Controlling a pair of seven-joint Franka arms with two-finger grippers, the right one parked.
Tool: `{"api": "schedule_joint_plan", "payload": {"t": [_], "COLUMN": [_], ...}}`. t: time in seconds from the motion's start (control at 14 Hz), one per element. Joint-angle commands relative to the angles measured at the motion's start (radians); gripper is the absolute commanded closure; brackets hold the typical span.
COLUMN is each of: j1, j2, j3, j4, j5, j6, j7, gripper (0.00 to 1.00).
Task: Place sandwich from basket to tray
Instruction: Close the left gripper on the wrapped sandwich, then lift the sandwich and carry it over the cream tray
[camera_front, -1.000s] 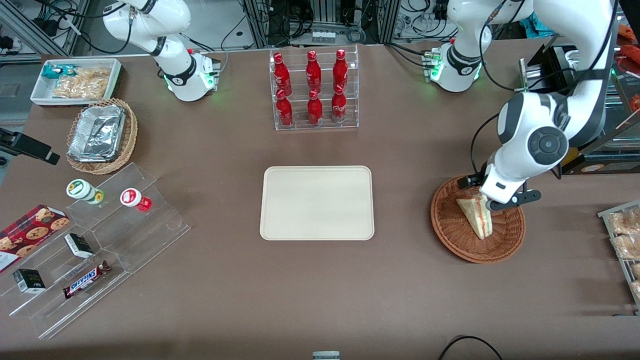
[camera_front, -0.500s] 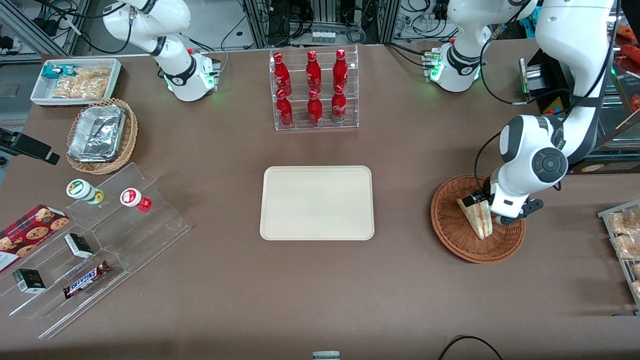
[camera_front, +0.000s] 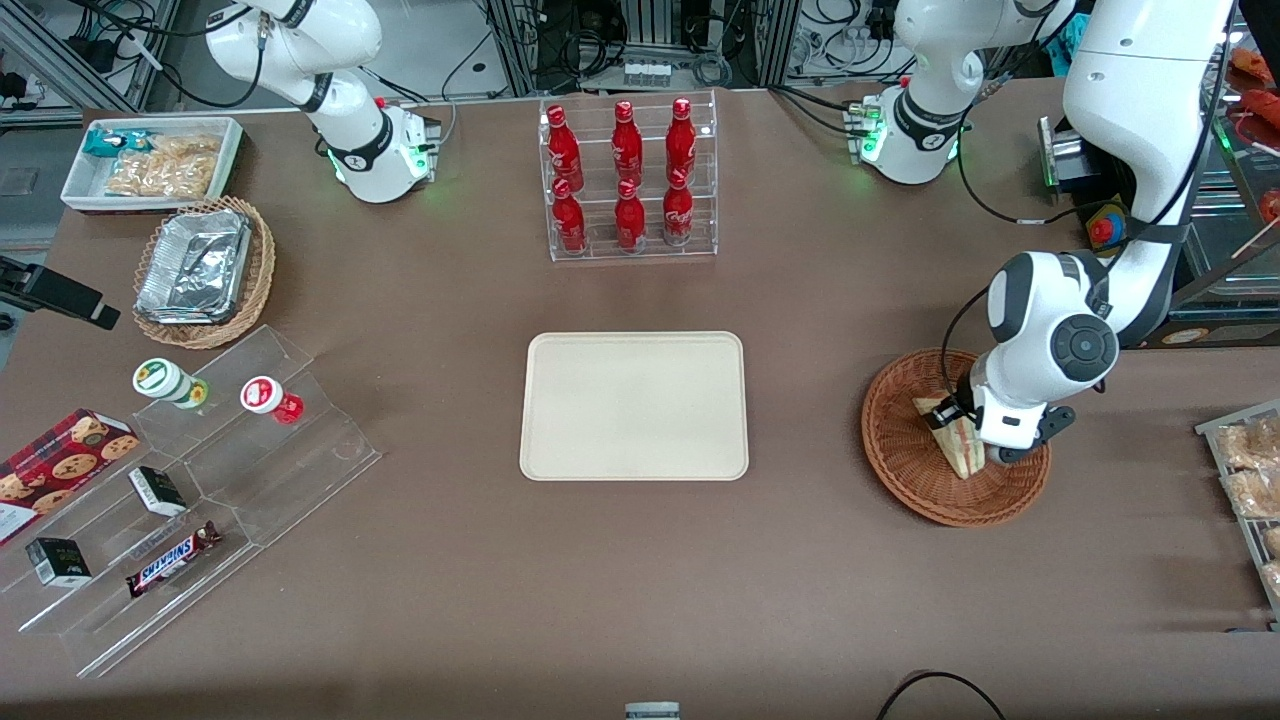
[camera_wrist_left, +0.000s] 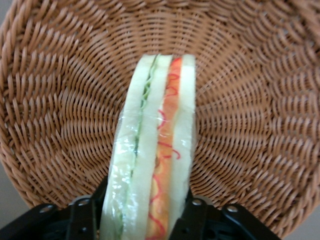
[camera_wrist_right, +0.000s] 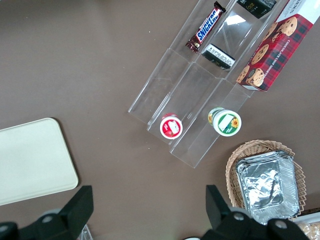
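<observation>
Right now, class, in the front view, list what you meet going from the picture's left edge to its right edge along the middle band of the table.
Cookie box → green-lidded cup → red-lidded cup → tray → basket → sandwich, with the pincer at it.

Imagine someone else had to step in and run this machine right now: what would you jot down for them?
Gripper: down in the basket, one finger on each side of the sandwich; whether it has clamped yet is unclear.
Sandwich: resting in the basket, toward the working arm's end of the table.
Tray: mid-table, nothing on it.
Done: the reach to the sandwich.
Left: confirm the grip, lift, carry to the tray, set down, release.
</observation>
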Motion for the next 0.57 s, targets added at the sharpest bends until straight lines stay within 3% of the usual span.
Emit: {"api": "schedule_joint_plan", "payload": {"t": [0.0, 0.29, 0.5], "j1": [-0.005, -0.097, -0.276], "j2": [-0.009, 0.015, 0.113], "j3": [-0.005, -0.091, -0.151], "j4": [0.06, 0.274, 0.444], "j5": [-0.002, -0.005, -0.002], "j6": [-0.067, -0.296, -0.371], "j7": [-0.002, -0.018, -0.076], "gripper": [0.91, 0.91, 0.9]}}
